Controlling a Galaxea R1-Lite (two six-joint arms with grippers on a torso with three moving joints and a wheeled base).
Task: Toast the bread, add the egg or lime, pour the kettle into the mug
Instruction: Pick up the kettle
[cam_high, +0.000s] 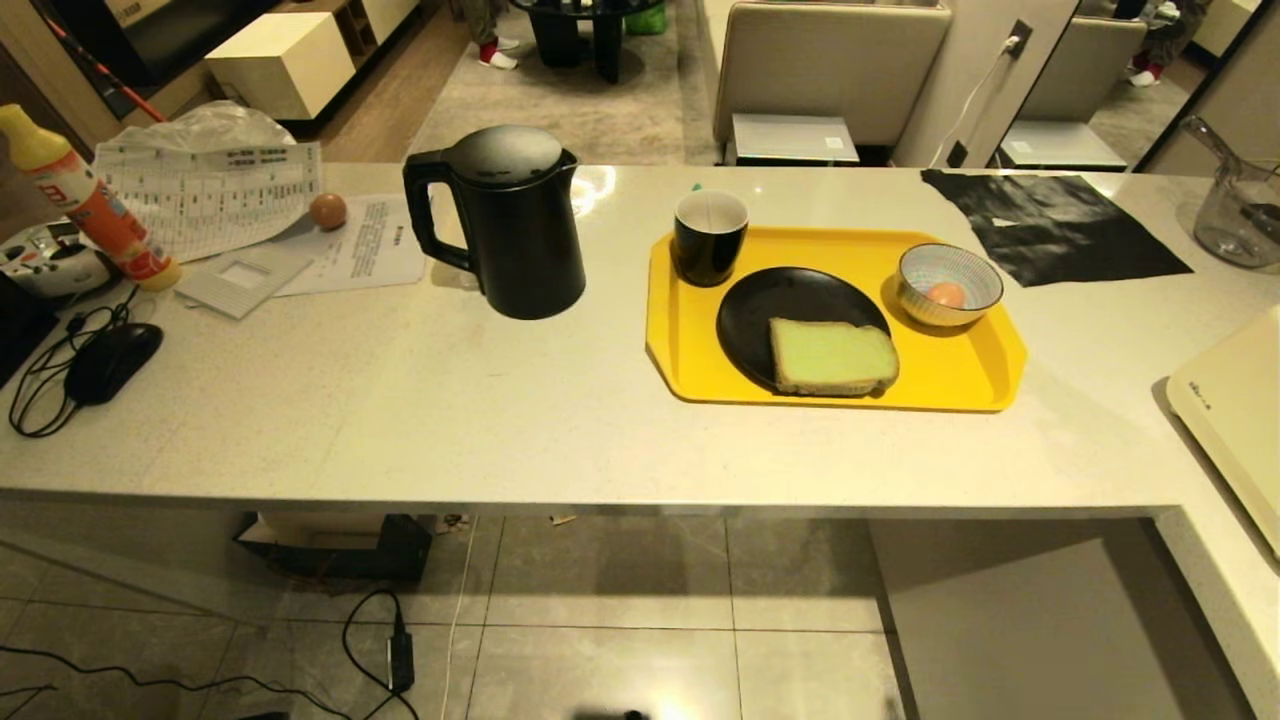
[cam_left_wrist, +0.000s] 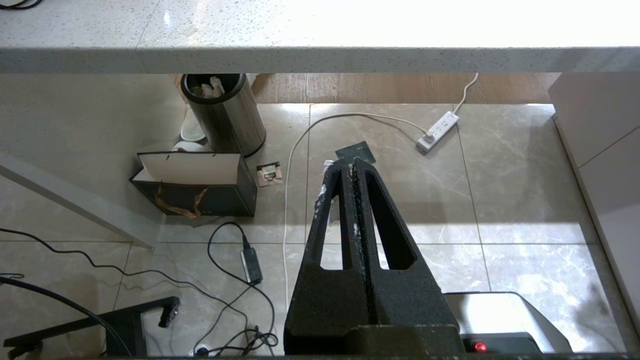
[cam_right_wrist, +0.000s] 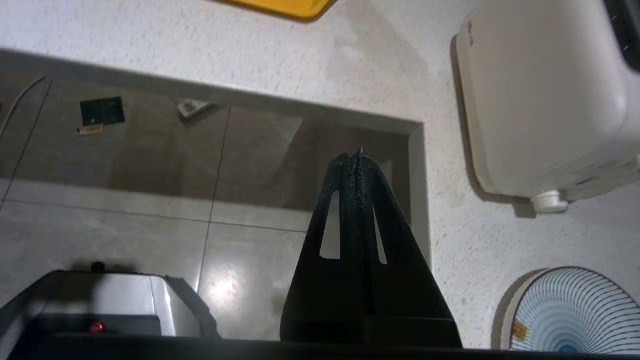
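Well, both grippers are hanging high at the counter's front edge, clear of everything on top. The left gripper (cam_left_wrist: 350, 167) is showing its two rough black fingers pressed flat together, empty, pointing at glossy floor tiles below the counter (cam_high: 400, 400), a speckled pale stone slab. The right gripper (cam_right_wrist: 357, 157) is likewise closed tight on nothing, its tips lying over the counter's edge, with a smooth cream appliance (cam_right_wrist: 540, 95) off to one side and a corner of the tray (cam_right_wrist: 285, 7) beyond it.

Far beyond both grippers, one yellow plastic tray (cam_high: 950, 385) is sitting with one round matte black plate (cam_high: 770, 300) on it. The bread (cam_high: 832, 355), one thick slice, pale green with tan crust, is lying on that plate. The mug (cam_high: 710, 238), glossy black, white inside, is standing on the tray's far corner. One striped bowl (cam_high: 948, 285) is cradling an egg (cam_high: 946, 294); a second egg (cam_high: 327, 211) is resting on papers (cam_high: 350, 250). The kettle (cam_high: 510, 225), tall and matte black, is standing beside the tray.
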